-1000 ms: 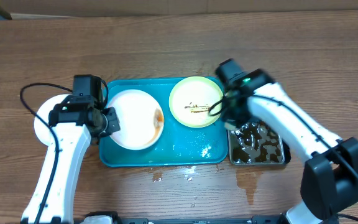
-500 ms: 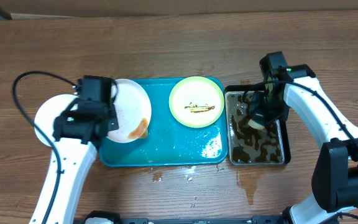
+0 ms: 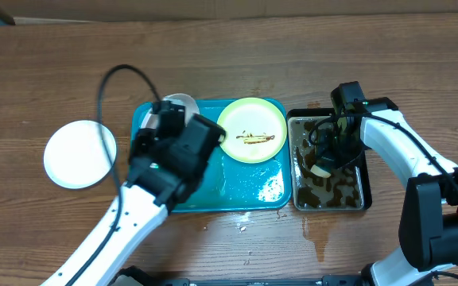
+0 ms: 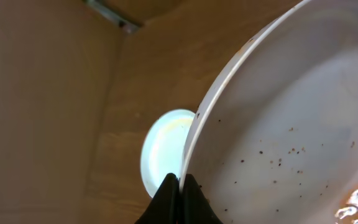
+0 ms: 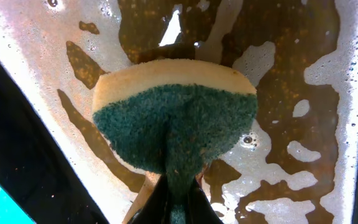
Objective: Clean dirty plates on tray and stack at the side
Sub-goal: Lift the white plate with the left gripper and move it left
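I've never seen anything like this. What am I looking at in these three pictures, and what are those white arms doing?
These are two robot arms at a wooden table, each ending in a two-finger tool. One picture looks down from above; the other two come from cameras on the wrists. The left tool pinches the rim of a white plate, tilted over the teal tray. A yellow-green plate with brown streaks lies on the tray, and a second white plate sits on the table beside it. The right tool holds a green-and-yellow sponge over a pan of brown water.
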